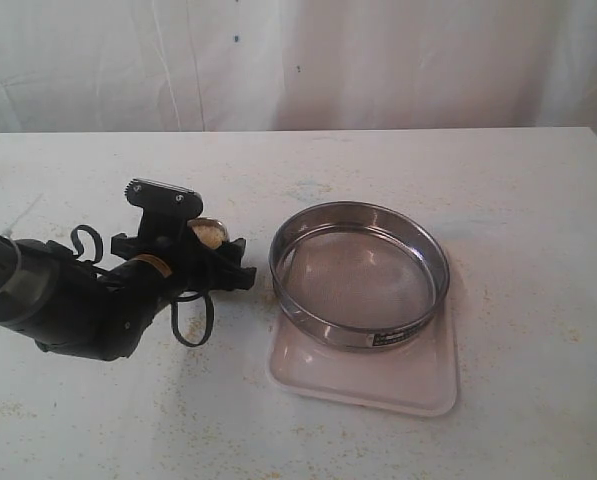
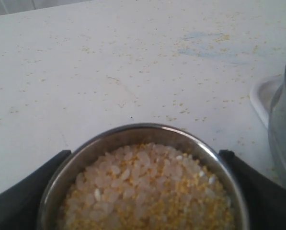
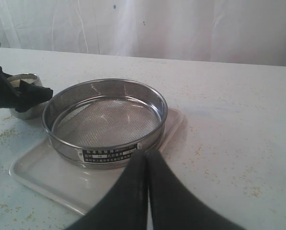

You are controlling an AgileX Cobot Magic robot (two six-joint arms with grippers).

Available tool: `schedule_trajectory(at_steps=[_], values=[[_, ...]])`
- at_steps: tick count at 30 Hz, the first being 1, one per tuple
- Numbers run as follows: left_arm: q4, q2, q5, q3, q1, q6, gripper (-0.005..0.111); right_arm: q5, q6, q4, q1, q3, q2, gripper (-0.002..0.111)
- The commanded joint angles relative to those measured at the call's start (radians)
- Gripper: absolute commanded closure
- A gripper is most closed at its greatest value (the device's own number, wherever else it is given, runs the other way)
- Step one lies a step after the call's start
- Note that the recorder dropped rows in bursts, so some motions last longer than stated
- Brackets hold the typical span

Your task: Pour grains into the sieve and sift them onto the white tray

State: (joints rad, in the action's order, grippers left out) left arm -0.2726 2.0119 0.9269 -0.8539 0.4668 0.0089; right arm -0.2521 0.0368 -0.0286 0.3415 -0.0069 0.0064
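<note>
clamping a cup [image 2: 143, 130] brimful of grains [image 2: 147, 191] in the left gripper [image 1: 210, 248], just beside the sieve [image 1: 363, 335] sitting on the white tray [image 1: 378, 385]. pinched shut and empty on the right gripper [image 3: 146, 191], close before the sieve. risks spilling onto the table [image 1: 478, 180] if tipped too early or too fast.

The exterior view looks down from a raised spot in front of the white speckled desk [image 1: 538, 200] toward the white curtain [image 1: 378, 60] behind it, at middle range. The left wrist view sits very close above the left gripper [image 2: 143, 201] and the small round steel cup [image 2: 143, 130] between its fingers, facing out across the desk. The right wrist view looks low over the right gripper [image 3: 146, 158] toward the same curtain. All three catch the wide round steel mesh sieve [image 1: 358, 275] and the shallow white rectangular plastic tray [image 1: 378, 385], though the left wrist view shows them only at its edge.
</note>
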Motion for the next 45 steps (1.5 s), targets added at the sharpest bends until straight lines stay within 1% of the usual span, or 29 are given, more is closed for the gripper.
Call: schedule_trajectory(at_steps=[1, 7, 12, 24, 32, 45], values=[[-0.017, 0.003, -0.059, 0.002, 0.004, 0.000, 0.106, 0.007, 0.002, -0.002, -0.004, 0.007, -0.006, 0.108], [-0.004, -0.017, -0.106, 0.002, 0.004, 0.018, 0.106, 0.007, 0.002, -0.002, -0.004, 0.007, -0.006, 0.108], [-0.004, -0.055, -0.111, 0.002, 0.004, 0.018, 0.106, 0.007, 0.002, -0.002, -0.004, 0.007, -0.006, 0.108], [0.007, -0.059, -0.129, 0.002, 0.007, 0.018, 0.106, 0.007, 0.002, -0.002, -0.004, 0.007, -0.006, 0.108], [0.012, -0.114, -0.153, 0.002, 0.007, 0.018, 0.106, 0.007, 0.002, -0.002, -0.004, 0.007, -0.006, 0.108], [0.013, -0.145, -0.183, 0.002, 0.007, 0.034, 0.106, 0.007, 0.002, -0.002, -0.004, 0.007, -0.006, 0.108]])
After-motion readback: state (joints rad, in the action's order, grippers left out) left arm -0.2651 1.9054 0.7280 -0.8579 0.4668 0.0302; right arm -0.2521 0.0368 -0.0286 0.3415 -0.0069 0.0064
